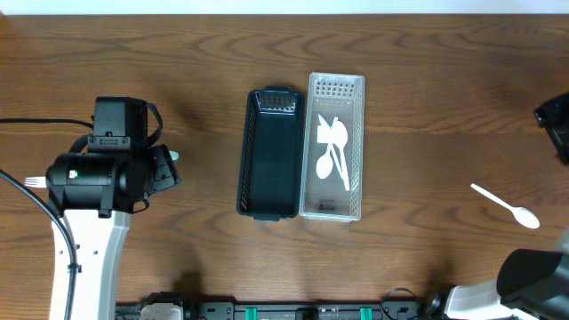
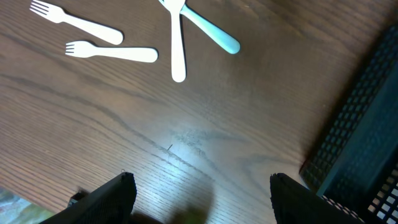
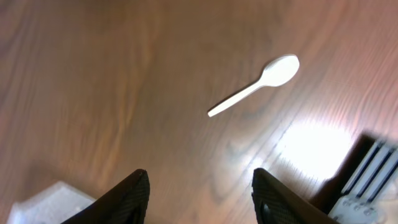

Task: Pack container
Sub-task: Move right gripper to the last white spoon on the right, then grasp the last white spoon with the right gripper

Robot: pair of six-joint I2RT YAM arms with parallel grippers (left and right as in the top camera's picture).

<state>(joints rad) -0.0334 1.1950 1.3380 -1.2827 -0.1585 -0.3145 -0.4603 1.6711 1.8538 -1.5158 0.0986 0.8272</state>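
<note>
A black container [image 1: 271,153] and a clear slotted container [image 1: 333,133] stand side by side at mid-table. The clear one holds white spoons [image 1: 331,147]. A white spoon [image 1: 507,206] lies at the right and also shows in the right wrist view [image 3: 258,84]. My left gripper [image 2: 202,186] is open and empty above bare table. Ahead of it lie two white forks [image 2: 112,53], a white utensil [image 2: 178,46] and a light blue utensil [image 2: 211,31]. My right gripper [image 3: 199,177] is open and empty, short of the spoon.
The left arm [image 1: 98,173] covers most of the cutlery at the left; a fork tip [image 1: 34,181] shows beside it. The black container's mesh wall [image 2: 367,137] is to the right of the left gripper. The right arm [image 1: 553,120] is at the table's right edge.
</note>
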